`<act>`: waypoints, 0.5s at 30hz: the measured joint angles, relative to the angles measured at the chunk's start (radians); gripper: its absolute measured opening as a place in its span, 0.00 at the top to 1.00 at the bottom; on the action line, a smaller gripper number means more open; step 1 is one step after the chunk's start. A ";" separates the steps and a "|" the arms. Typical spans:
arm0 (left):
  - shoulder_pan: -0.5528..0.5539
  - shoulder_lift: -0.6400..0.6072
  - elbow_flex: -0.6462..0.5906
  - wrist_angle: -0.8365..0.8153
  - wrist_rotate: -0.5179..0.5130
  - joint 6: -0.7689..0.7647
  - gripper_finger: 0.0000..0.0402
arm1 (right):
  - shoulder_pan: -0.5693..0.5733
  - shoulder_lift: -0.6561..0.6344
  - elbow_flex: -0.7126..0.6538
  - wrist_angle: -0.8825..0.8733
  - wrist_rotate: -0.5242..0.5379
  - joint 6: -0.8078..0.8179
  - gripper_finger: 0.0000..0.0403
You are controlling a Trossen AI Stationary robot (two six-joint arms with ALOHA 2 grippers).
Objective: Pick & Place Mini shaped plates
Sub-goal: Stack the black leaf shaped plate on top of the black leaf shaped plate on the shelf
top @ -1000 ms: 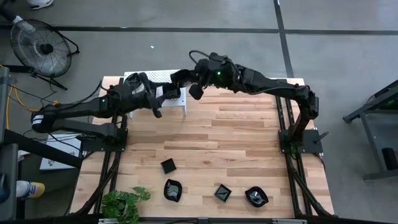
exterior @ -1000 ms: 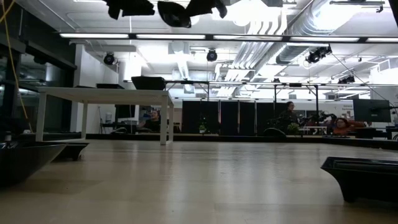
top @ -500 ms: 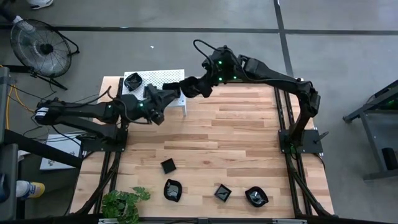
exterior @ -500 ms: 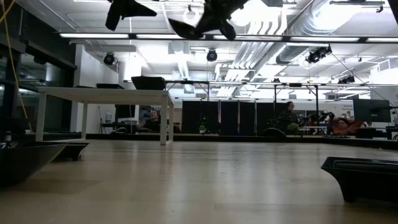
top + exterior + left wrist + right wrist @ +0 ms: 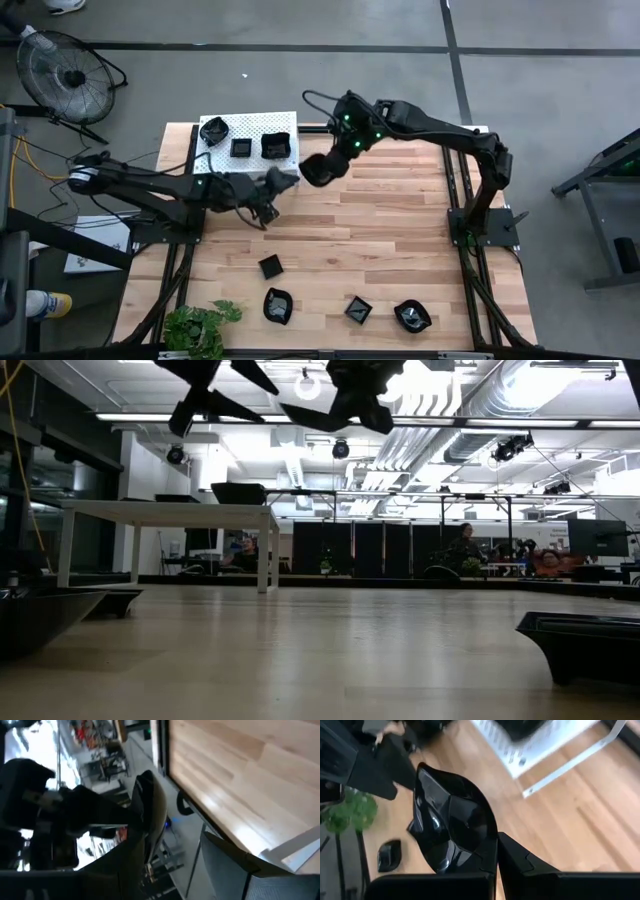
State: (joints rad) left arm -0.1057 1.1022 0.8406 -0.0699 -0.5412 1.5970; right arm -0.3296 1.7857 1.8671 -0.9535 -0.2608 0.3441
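Though glossy blk, wavy-edged plate (image 5: 451,827)

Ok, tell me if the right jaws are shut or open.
Shut on a plate. The right wrist view shows the right gripper pinching the glossy black dish's edge; from above it hangs beside the white shelf.

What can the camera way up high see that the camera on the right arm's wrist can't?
Only the high view shows three plates on the white shelf, four plates at the table's near edge, the fan, and the open left gripper.

Only the right wrist view shows, up close, the glossy black plate pinched in the right gripper.

Both show the shelf, the wooden table and the green plant.
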 joint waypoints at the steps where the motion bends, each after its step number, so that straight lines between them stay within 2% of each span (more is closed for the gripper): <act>1: -0.010 0.012 0.000 0.002 0.000 0.009 0.53 | 0.007 0.002 0.000 -0.015 -0.001 0.006 1.00; 10: -0.074 0.064 0.000 0.002 -0.008 0.057 0.53 | 0.069 0.047 0.000 -0.012 0.004 0.063 1.00; 15: -0.073 0.064 0.000 -0.016 -0.017 0.055 0.53 | 0.095 0.056 0.000 0.030 0.018 0.097 1.00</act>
State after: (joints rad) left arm -0.1782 1.1660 0.8404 -0.0862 -0.5579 1.6521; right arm -0.2342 1.8416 1.8671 -0.9237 -0.2424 0.4411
